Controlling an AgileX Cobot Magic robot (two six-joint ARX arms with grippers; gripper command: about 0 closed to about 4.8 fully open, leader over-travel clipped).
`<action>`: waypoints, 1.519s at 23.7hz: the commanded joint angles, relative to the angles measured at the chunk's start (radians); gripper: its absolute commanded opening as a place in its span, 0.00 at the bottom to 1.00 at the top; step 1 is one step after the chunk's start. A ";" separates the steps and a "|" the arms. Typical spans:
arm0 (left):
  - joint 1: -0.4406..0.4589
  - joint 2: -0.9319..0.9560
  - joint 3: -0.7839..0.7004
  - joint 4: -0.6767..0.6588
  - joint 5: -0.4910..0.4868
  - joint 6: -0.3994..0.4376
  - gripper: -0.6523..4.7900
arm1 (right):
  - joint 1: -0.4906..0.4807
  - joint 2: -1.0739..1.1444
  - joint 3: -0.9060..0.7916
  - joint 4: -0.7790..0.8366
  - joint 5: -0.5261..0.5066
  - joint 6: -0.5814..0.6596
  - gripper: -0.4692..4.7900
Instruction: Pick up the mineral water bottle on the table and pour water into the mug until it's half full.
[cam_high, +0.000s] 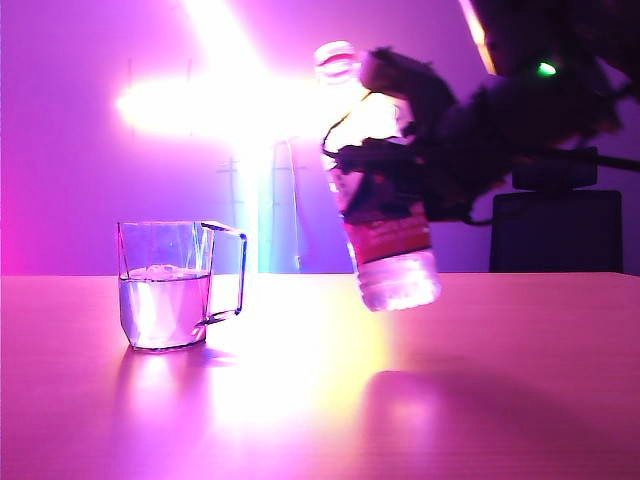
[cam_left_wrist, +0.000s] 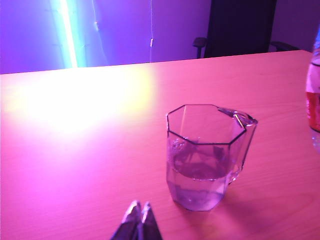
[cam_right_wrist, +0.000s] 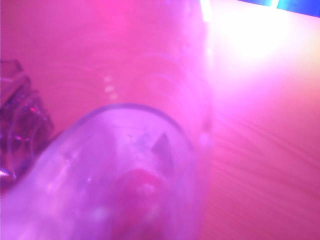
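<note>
The clear faceted mug (cam_high: 165, 285) stands on the table (cam_high: 500, 390) at the left, water reaching about half its height. To its right my right gripper (cam_high: 385, 128) is shut on the mineral water bottle (cam_high: 392, 252) and holds it in the air, nearly upright, neck leaning slightly toward the mug. The bottle's base hangs a little above the tabletop. In the right wrist view the bottle (cam_right_wrist: 125, 170) fills the picture and hides the fingers; the mug (cam_right_wrist: 17, 120) shows at the edge. My left gripper (cam_left_wrist: 139, 206) is shut and empty, just short of the mug (cam_left_wrist: 205, 160); the bottle (cam_left_wrist: 314, 100) shows at the edge.
A dark office chair (cam_high: 555, 230) stands behind the table at the right. A bright light bar (cam_left_wrist: 65, 30) glares on the back wall and reflects off the glossy tabletop (cam_left_wrist: 75, 100).
</note>
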 joint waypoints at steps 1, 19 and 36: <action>-0.001 0.002 0.004 0.005 0.002 -0.003 0.12 | 0.000 -0.006 -0.086 0.183 0.000 0.059 0.35; -0.001 0.002 0.004 0.005 0.002 -0.003 0.12 | -0.001 0.023 -0.254 0.388 0.085 0.077 0.40; -0.001 0.002 0.004 0.005 0.002 -0.003 0.12 | 0.001 0.011 -0.393 0.517 0.075 0.129 1.00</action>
